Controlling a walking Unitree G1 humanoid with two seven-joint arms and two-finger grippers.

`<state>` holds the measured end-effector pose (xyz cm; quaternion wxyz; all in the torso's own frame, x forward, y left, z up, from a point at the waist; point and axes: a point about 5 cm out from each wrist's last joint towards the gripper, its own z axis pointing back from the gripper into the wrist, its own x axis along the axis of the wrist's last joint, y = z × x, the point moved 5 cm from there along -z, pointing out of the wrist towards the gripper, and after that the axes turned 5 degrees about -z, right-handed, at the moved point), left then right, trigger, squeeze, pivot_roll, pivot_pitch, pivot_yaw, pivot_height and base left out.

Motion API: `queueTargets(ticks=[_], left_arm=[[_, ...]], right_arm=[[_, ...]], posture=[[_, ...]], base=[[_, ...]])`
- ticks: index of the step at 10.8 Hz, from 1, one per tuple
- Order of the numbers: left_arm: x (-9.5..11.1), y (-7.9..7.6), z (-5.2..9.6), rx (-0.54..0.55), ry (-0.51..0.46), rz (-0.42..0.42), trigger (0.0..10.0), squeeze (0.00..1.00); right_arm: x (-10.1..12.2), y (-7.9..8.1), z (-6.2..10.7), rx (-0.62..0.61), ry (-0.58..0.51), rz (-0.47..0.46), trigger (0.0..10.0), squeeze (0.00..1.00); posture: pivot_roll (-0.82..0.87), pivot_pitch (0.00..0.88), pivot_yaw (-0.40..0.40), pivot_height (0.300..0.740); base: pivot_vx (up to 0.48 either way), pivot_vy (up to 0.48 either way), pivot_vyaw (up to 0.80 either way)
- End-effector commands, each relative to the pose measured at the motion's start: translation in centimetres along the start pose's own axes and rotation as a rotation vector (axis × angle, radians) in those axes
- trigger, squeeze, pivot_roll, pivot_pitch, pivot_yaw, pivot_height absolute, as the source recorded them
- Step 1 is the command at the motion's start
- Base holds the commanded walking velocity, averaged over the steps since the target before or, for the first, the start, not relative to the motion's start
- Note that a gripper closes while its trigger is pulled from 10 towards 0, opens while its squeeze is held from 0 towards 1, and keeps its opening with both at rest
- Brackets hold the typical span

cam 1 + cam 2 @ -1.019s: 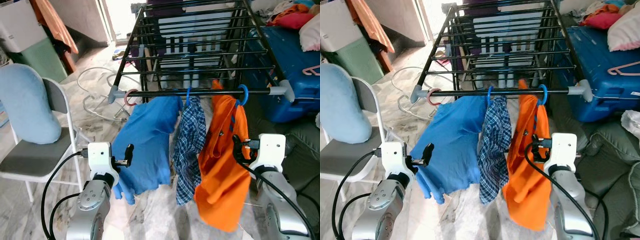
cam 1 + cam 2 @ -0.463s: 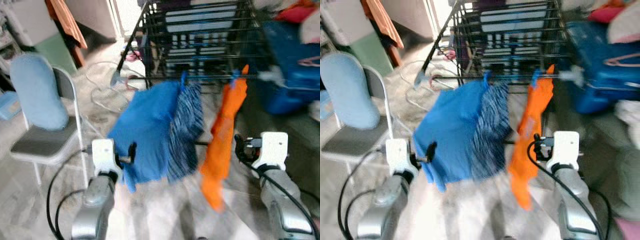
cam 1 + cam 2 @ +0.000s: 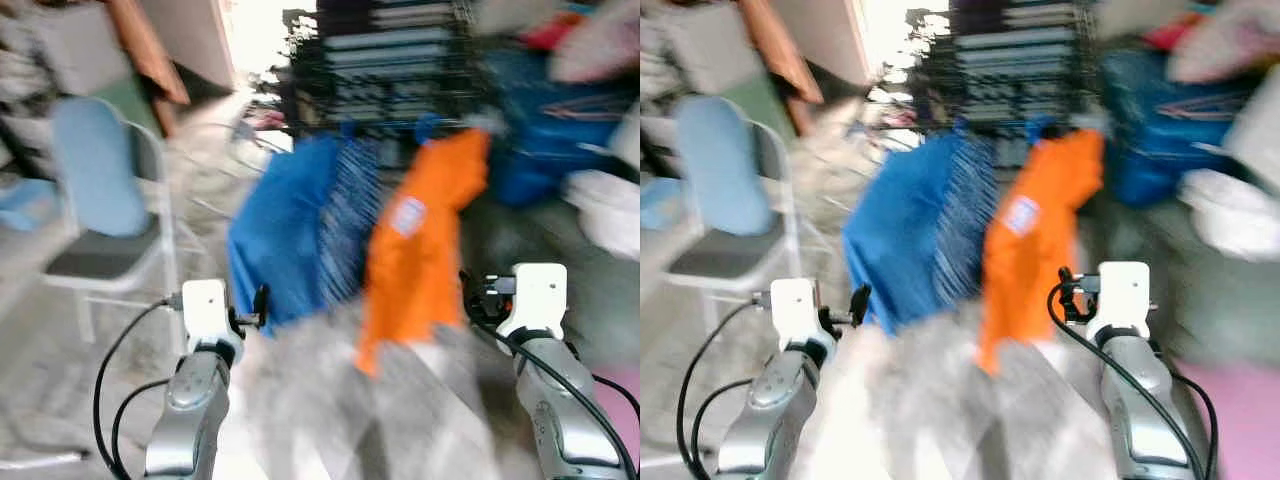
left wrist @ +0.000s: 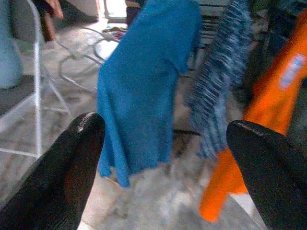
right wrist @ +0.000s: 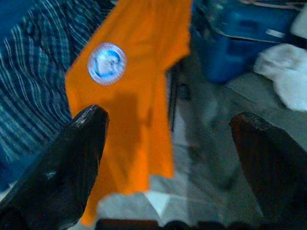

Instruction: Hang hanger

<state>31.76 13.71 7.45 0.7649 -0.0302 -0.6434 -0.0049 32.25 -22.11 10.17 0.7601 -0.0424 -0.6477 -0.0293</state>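
The picture is blurred by motion. Three garments hang from the front bar of a black drying rack (image 3: pixel 400 50): a blue shirt (image 3: pixel 285 230), a plaid shirt (image 3: pixel 345 225) and an orange shirt (image 3: pixel 420 230) with a round label. My left gripper (image 3: pixel 258 305) is low, in front of the blue shirt, open and holding nothing. My right gripper (image 3: pixel 470 295) is beside the orange shirt's lower edge, open too. In the left wrist view the blue shirt (image 4: pixel 144 81) shows between the two fingers (image 4: pixel 67 167). The right wrist view faces the orange shirt (image 5: pixel 139 96).
A folding chair (image 3: pixel 100 200) with a light blue cushion stands on the left. A blue suitcase (image 3: pixel 540 140) lies right of the rack, with a white cloth (image 3: pixel 605 200) near it. Pale tiled floor (image 3: pixel 320 400) stretches between my arms.
The whole picture has shifted and grown blurrier, so the camera has moved. The garments have swung, and the orange shirt now shows its round label. Both grippers have moved level, at about the same height.
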Motion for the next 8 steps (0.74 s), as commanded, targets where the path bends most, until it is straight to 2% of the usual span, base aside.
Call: queueTargets(ticks=[1,8], left_arm=[[-0.07,1.12,0.19,0.033,0.0,-0.014,10.0,0.0],[0.17,1.68,-0.09,0.033,-0.019,0.001,10.0,0.0]], right_arm=[[0.56,1.21,-0.02,0.044,-0.015,-0.008,10.0,0.0],[-0.16,1.93,0.25,0.081,0.01,-0.011,10.0,0.0]], posture=[[-0.25,0.0,0.115,0.74],[-0.26,0.0,0.127,0.74]], base=[[-0.334,0.0,0.0],[0.0,0.0,0.0]])
